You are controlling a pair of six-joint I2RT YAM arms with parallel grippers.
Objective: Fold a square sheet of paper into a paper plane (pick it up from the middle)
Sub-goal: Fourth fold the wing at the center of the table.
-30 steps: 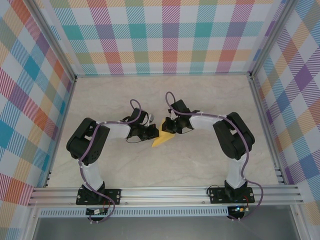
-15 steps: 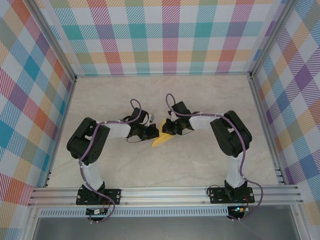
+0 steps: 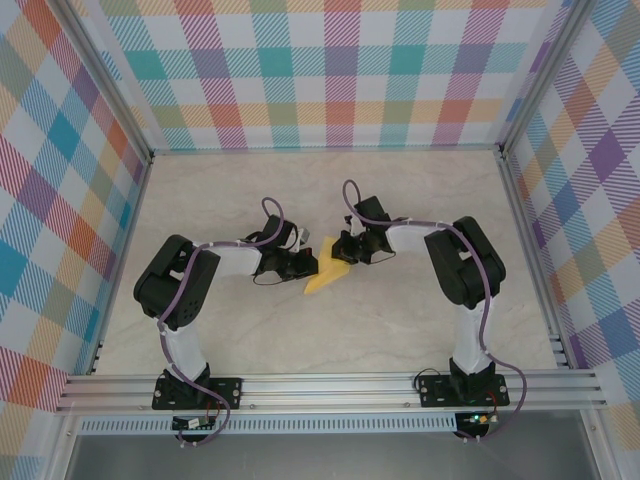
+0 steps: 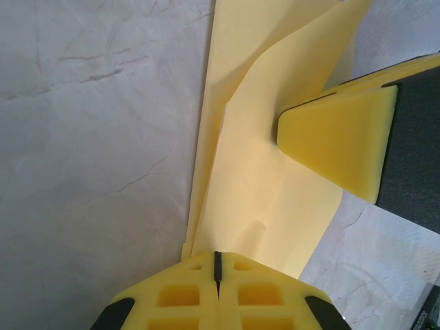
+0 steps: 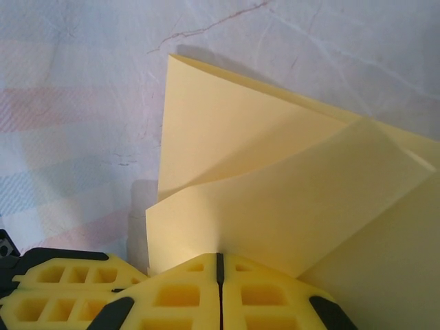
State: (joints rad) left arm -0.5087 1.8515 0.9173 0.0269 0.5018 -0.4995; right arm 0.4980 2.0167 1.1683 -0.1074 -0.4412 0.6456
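Yellow thin paper sheet (image 3: 322,275) lies part-folded into a creased wedge, no finished paper plane, while the left gripper (image 4: 216,260) and right gripper (image 5: 220,261), jaws pressed together, bear on it.

A flat table top (image 3: 400,320) with a pale cream, marble-like surface and faint grey and brownish veins. One yellow sheet of paper (image 3: 325,272) lies on it near the middle, folded into a narrow tapering shape whose point faces the near edge. In the wrist views, the yellow sheet of paper (image 4: 275,172) shows overlapping folded layers (image 5: 275,192), with bare table around them.
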